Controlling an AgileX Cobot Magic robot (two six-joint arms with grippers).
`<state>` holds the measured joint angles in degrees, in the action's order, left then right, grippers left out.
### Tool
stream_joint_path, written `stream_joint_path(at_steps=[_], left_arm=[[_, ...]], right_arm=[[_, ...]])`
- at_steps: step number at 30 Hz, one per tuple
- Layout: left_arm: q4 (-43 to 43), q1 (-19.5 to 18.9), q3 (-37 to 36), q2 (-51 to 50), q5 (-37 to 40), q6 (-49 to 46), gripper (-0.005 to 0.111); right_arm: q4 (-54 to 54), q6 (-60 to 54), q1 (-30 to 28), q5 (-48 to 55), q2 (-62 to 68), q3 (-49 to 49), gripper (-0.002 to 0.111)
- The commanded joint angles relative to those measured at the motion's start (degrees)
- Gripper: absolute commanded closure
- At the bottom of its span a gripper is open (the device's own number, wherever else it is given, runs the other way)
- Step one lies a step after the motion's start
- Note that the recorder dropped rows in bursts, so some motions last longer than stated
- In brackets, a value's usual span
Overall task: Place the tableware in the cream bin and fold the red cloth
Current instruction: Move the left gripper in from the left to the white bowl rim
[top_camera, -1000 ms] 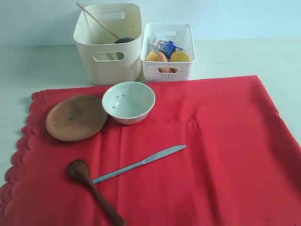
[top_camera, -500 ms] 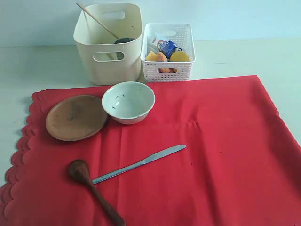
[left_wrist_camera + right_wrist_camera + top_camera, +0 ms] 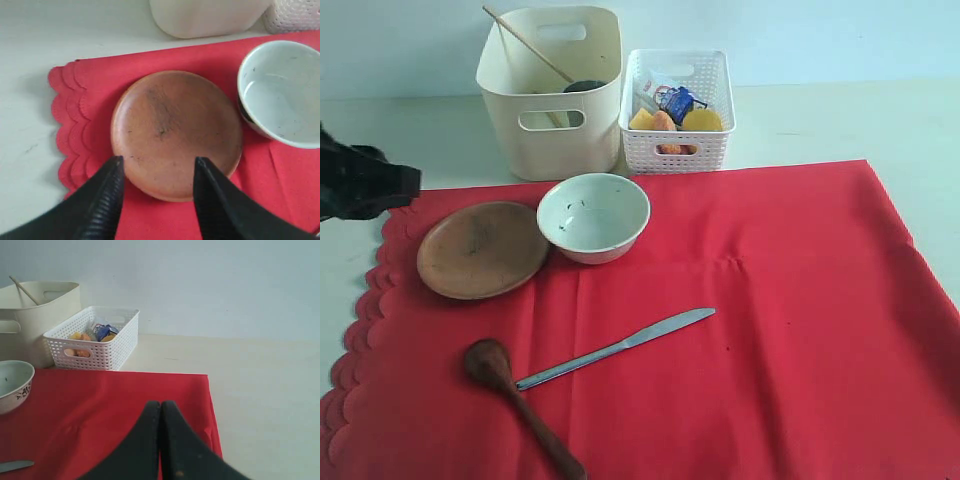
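Left gripper [image 3: 159, 161], jaws spread, hovers to the left of the brown plate [image 3: 175, 125] on the red cloth's [image 3: 790, 300] left; right gripper [image 3: 160, 403] shut.

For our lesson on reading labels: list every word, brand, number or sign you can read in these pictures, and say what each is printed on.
No text can be read anywhere.
Blue-and-white carton in the white basket: it carries print, but this is too small and blurred to read.
White bowl: dark marks only, no lettering.
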<state>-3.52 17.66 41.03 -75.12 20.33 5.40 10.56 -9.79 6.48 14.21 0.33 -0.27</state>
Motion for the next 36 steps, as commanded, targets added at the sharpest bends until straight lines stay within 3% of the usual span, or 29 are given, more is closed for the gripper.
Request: stream_joint_path(at_steps=[1,5,9,15,17,24,28,32,36], left_arm=[[-0.6,2.5,7.9,-9.4,1.6,-0.7,0.062],[-0.7,2.5,14.6,-17.1,5.4,-0.7,0.061],[-4.3,2.5,22.2,-24.2,9.1,-0.8,0.043],[-24.5,2.5,30.4,-33.0,11.3,-14.4,0.042],[-26.0,2.5,32.5,-35.8,12.1,-15.9,0.042],[-26.0,2.5,33.8,-41.6,11.5,-15.9,0.042],[-25.8,4.6,33.8,-42.4,11.2,-18.1,0.043],[-25.3,5.8,33.8,-42.4,10.8,-18.7,0.054],[-24.8,5.8,33.8,-42.4,10.8,-18.7,0.058]], right_arm=[[-0.1,-0.2,-0.3,-0.2,-0.3,0.3,0.108],[-0.1,-0.2,-0.3,-0.2,-0.3,0.3,0.108],[-0.1,-0.2,-0.3,-0.2,-0.3,0.3,0.108],[-0.1,-0.2,-0.3,-0.2,-0.3,0.3,0.108],[-0.1,-0.2,-0.3,-0.2,-0.3,0.3,0.108],[-0.1,-0.2,-0.3,-0.2,-0.3,0.3,0.108],[-0.1,-0.2,-0.3,-0.2,-0.3,0.3,0.108],[-0.1,-0.2,-0.3,-0.2,-0.3,0.3,0.108],[-0.1,-0.1,-0.3,-0.2,-0.3,0.3,0.108]])
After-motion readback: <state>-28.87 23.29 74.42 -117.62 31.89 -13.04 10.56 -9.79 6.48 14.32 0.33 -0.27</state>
